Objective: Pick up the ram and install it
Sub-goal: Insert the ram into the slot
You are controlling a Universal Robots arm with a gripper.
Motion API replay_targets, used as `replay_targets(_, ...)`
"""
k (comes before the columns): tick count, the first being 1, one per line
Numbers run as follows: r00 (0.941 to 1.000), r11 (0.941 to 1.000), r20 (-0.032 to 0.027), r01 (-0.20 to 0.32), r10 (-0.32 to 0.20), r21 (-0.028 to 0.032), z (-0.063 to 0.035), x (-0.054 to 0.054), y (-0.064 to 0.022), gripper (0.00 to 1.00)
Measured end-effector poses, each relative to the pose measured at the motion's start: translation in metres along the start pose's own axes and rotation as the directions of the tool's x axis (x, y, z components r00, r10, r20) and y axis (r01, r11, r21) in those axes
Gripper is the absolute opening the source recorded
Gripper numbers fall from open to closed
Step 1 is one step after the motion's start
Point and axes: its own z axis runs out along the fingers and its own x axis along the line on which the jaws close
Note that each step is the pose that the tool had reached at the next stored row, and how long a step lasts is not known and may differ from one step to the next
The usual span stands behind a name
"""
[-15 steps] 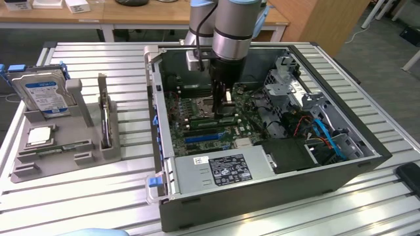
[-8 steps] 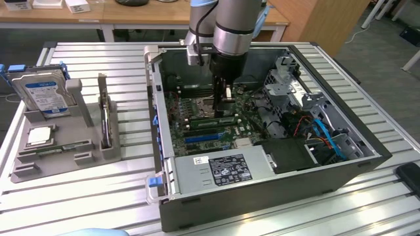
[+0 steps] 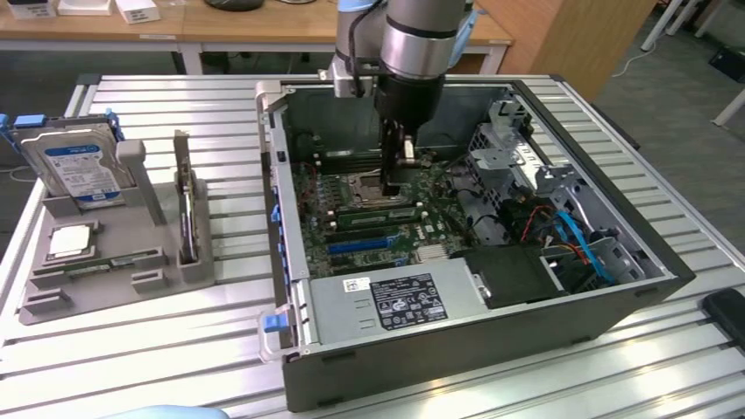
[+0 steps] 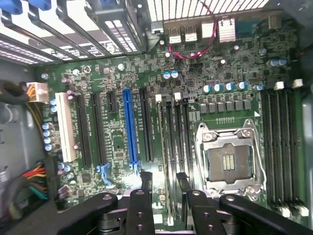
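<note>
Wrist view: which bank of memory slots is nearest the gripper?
The bank between the processor socket and the blue slot: the open gripper hangs over it. The other bank lies beyond the socket.

Your arm [image 3: 416,39] comes straight down from above, with its wrist upright and the gripper [image 3: 399,182] pointing vertically downward at its end. From the wrist camera you see both dark fingers [image 4: 145,186] standing parallel and apart, the jaws part open with a plain gap between them.
</note>
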Motion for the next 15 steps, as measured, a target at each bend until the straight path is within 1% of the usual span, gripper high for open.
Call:
replay_targets(2,1.0000,1.0000,-0.0001,0.000,0.000,-0.0001,-0.0041,0.000,0.0000,0.33)
replay_targets(5,1.0000,1.0000,0.0001,0.000,0.000,0.0000,-0.0054,0.000,0.0000,0.33)
replay_targets(11,1.0000,1.0000,-0.0003,0.000,0.000,0.0000,-0.0114,0.001,0.0000,0.33)
replay_targets(13,1.0000,1.0000,-0.0003,0.000,0.000,-0.0001,-0.0149,0.001,0.0001,0.33)
replay_targets(15,1.0000,1.0000,-0.0003,0.000,0.000,0.0000,-0.0209,0.002,0.0001,0.33)
